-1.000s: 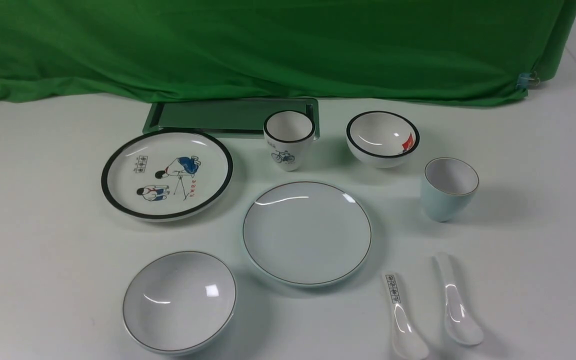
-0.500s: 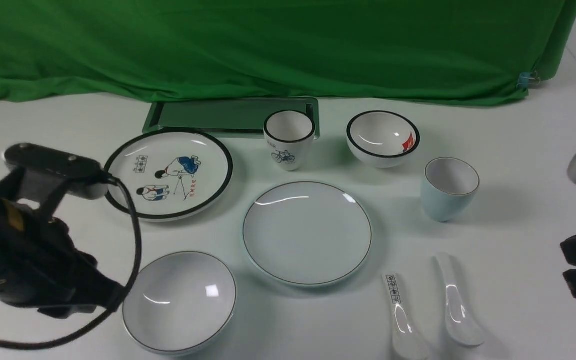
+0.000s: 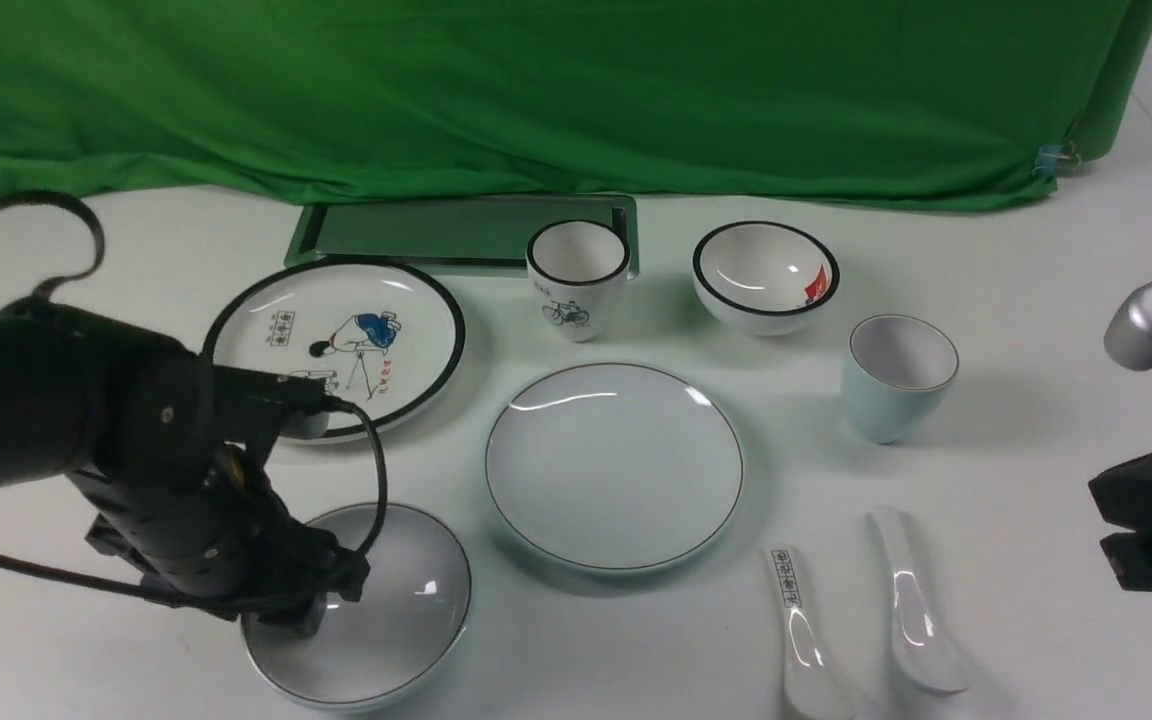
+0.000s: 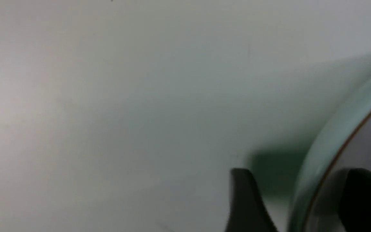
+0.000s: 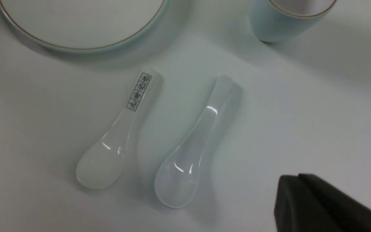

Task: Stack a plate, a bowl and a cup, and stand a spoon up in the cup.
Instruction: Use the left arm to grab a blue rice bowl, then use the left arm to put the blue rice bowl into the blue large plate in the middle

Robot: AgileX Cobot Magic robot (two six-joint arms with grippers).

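Note:
The plain bowl (image 3: 406,600) sits at the front left. My left gripper (image 3: 311,605) is open at the bowl's left rim (image 4: 327,151), with one finger (image 4: 246,199) outside the rim and the other inside. The plain plate (image 3: 614,465) lies at the centre and also shows in the right wrist view (image 5: 82,19). The pale blue cup (image 3: 898,375) stands upright to the plate's right. The plain white spoon (image 3: 916,610) lies at the front right. My right gripper (image 3: 1104,535) is shut and empty, hovering to the right of the spoon (image 5: 195,151).
A printed-handle spoon (image 3: 801,630) lies just left of the plain one. A cartoon plate (image 3: 336,345), a bicycle cup (image 3: 576,275) and a black-rimmed bowl (image 3: 764,275) stand behind. A green tray (image 3: 456,232) and a green cloth (image 3: 536,90) close the back.
My left arm has swung in from the left edge and down onto the bowl's left rim. My right arm has come into view at the right edge.

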